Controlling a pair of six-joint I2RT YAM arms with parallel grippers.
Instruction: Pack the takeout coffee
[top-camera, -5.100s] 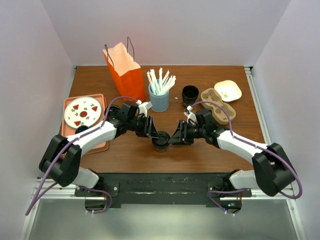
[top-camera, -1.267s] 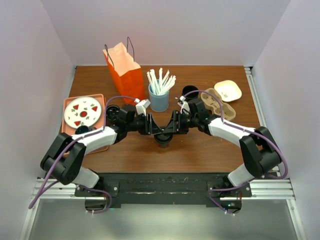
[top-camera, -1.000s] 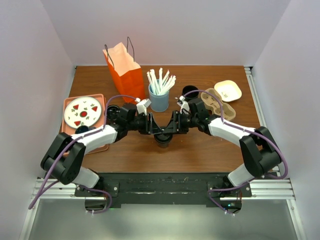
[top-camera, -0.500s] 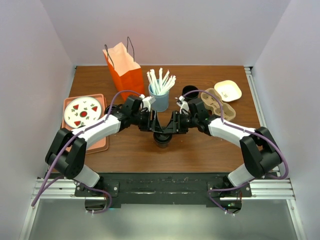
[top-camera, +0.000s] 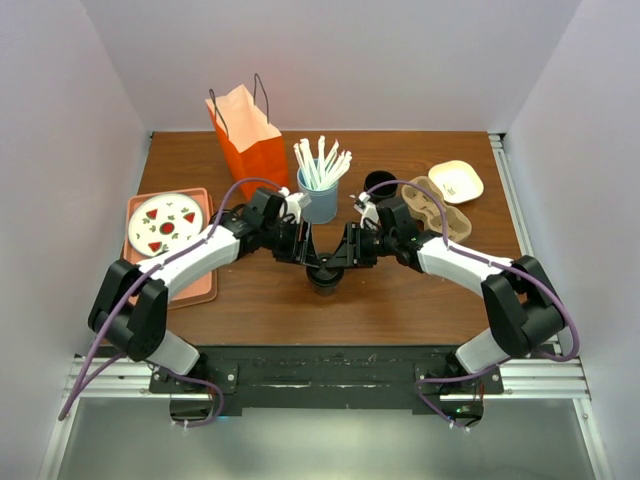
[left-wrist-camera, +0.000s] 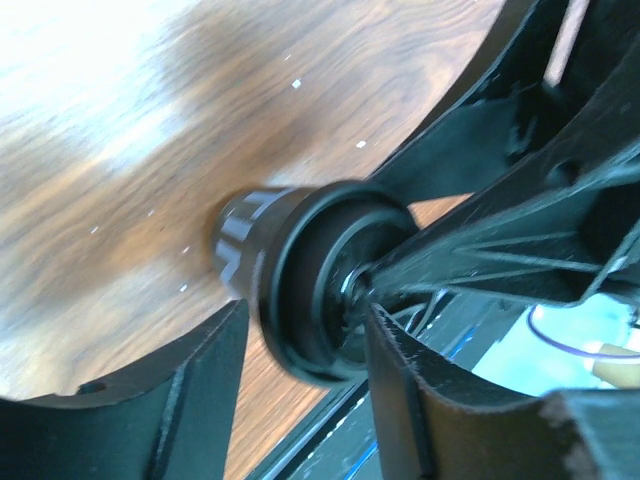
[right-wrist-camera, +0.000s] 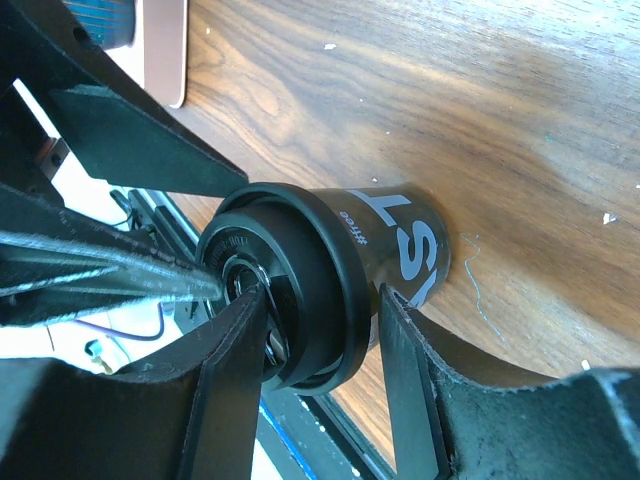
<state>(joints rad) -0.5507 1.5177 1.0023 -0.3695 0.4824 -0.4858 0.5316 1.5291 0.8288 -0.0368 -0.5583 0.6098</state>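
Across the wooden table (top-camera: 420, 300), a shift in the left arm (top-camera: 200, 258) since a second ago: wrist swung closer to the blue straw holder (top-camera: 318, 205); right arm (top-camera: 465, 265) much as before. Above the takeout coffee (top-camera: 323, 283), left gripper (top-camera: 306, 250) and right gripper (top-camera: 345, 250) tip to tip, both half-spread; whether either clamps the lid doesn't show. Coffee unmoved near centre-front: upright, long axis vertical, narrow base on the wood, black lid (right-wrist-camera: 320, 260) skyward.

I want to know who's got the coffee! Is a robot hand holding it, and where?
Cannot tell. The left gripper and right gripper each straddle the lid of the coffee, which stands on the table, but a squeeze doesn't show.
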